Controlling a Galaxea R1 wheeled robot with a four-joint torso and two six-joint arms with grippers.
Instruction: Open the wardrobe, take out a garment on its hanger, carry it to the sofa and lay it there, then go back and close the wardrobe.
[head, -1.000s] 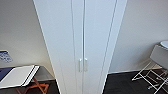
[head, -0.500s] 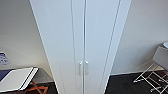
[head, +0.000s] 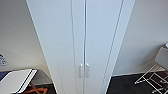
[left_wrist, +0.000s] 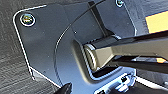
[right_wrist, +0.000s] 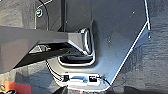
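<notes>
Two panelled doors of the wardrobe (head: 82, 45) stand shut straight ahead, their small white handles (head: 84, 70) side by side at the seam, so nothing inside shows. To the near left sits a white tabletop (head: 15, 80); to the right, a white wire rack (head: 152, 78). Since a moment ago the wardrobe looms larger. Neither pincer's opening can be told.

White table (head: 17, 80), wire rack (head: 152, 76)
</notes>
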